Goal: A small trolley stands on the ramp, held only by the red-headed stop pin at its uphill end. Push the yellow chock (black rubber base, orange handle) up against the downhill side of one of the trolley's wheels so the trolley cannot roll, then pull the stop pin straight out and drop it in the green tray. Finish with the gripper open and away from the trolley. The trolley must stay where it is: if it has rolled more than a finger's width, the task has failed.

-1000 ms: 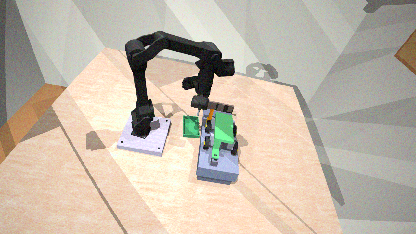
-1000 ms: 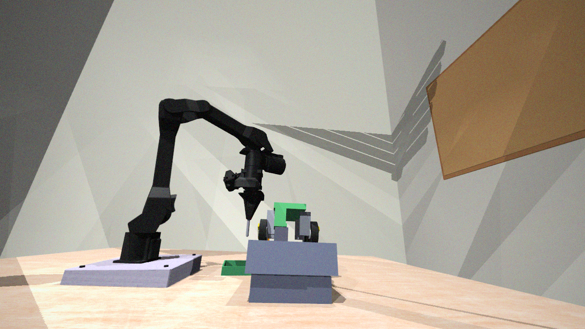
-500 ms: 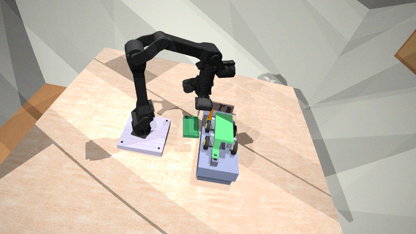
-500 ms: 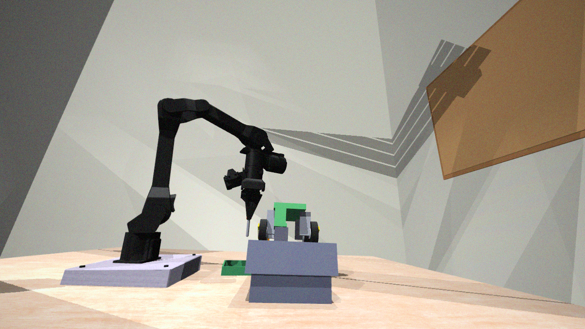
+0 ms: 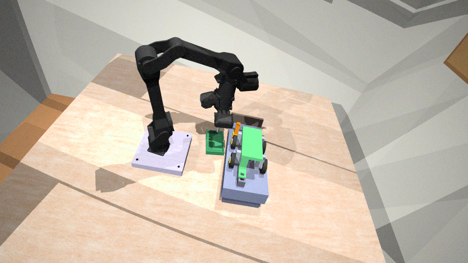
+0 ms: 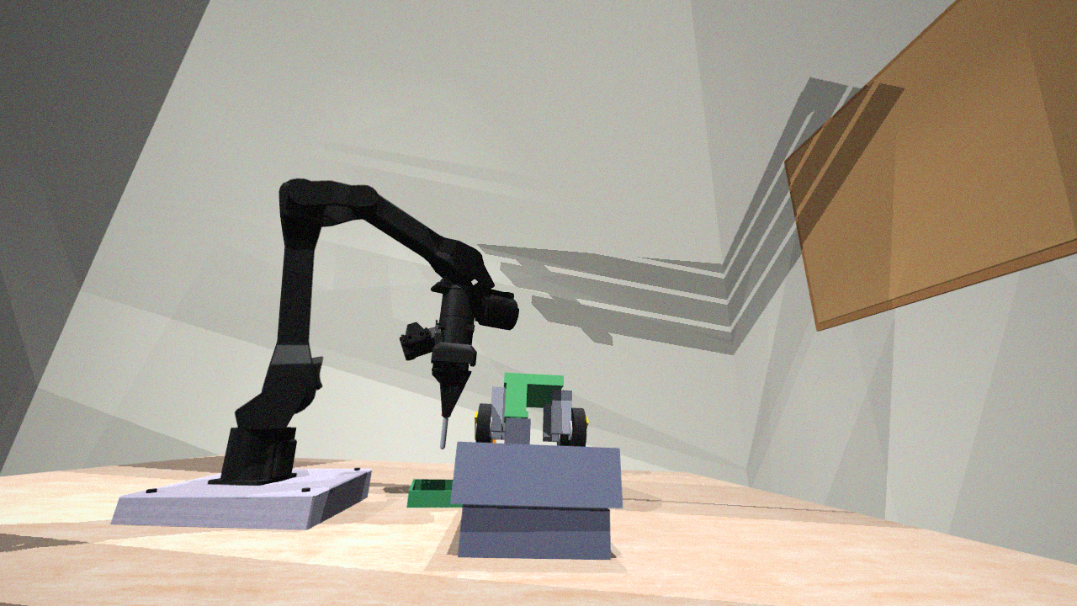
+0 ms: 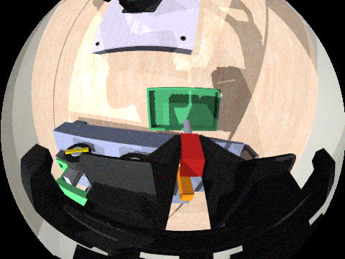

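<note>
My gripper (image 6: 447, 412) (image 7: 189, 139) is shut on the red head of the stop pin (image 5: 218, 129) (image 6: 443, 433) (image 7: 187, 126). The pin's grey shaft points down, clear of the ramp and above the green tray (image 5: 215, 152) (image 6: 427, 497) (image 7: 183, 88), near its ramp-side edge. In the top view a finger hides the pin's head. The green trolley (image 5: 252, 140) (image 6: 533, 379) (image 7: 73, 192) stands on the ramp (image 5: 245, 193) (image 6: 538, 475) (image 7: 108, 139). The chock's orange handle (image 5: 237, 127) (image 7: 186, 188) leans up beside the far arm-side wheel (image 5: 234, 141). Whether its base touches the wheel is hard to tell.
A dark end board (image 5: 248, 120) stands at the ramp's far end. The small hitch block (image 5: 241, 181) (image 6: 517, 430) is under the trolley's near arm. The robot's pale base plate (image 5: 163, 152) (image 6: 218, 508) (image 7: 147, 30) lies on the tray's other side from the ramp.
</note>
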You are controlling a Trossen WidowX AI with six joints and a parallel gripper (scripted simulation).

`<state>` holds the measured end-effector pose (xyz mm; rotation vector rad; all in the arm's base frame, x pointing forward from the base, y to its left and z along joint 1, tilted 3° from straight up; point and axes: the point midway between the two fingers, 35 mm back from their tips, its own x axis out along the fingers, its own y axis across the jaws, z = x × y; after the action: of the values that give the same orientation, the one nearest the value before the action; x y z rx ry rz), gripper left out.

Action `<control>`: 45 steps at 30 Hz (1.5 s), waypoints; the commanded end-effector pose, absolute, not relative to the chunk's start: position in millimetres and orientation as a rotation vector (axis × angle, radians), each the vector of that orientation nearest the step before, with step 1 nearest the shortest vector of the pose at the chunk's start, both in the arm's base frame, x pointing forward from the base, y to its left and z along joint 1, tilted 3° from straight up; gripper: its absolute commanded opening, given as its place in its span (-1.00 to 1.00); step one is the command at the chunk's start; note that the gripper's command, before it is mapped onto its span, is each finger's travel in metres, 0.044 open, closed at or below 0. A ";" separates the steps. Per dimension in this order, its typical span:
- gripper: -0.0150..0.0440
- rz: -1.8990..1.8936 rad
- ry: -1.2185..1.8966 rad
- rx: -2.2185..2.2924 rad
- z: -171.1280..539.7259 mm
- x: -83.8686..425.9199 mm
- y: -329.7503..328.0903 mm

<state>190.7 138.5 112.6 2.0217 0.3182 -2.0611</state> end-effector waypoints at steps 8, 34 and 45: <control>-0.49 -2.152 0.494 2.053 83.8 187.2 146.1; 0.15 -2.154 0.498 2.054 48.9 181.4 158.0; 0.15 -2.154 0.497 2.054 47.5 184.6 151.7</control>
<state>184.7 153.9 49.2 2.0585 0.4905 -2.1505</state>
